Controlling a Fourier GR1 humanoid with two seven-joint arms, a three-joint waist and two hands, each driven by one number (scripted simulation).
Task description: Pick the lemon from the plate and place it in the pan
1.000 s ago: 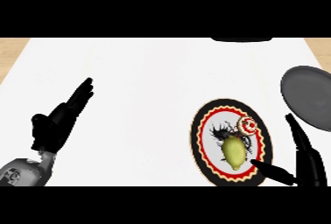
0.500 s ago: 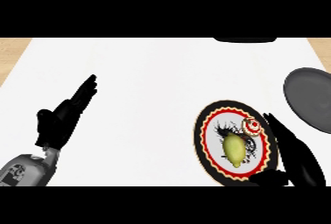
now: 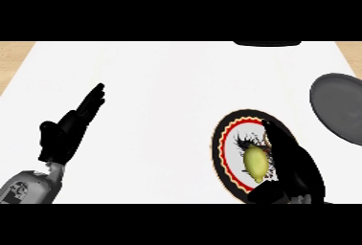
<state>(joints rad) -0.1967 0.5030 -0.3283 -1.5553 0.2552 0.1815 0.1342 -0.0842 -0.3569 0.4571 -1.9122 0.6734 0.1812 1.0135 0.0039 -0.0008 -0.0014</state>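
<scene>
Head view: right hand (image 3: 295,165) fingers straight beside oval yellow lemon (image 3: 256,161) on round patterned plate (image 3: 226,139); left hand (image 3: 71,131) fingers straight.

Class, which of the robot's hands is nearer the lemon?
The right hand: it lies over the plate, right beside the lemon. The left hand rests open far across the counter.

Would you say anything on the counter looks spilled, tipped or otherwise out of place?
Nothing stands out. The lemon lies on the plate, the right hand beside it, the pan sits at the right edge, and the left hand rests open at the left.
</scene>
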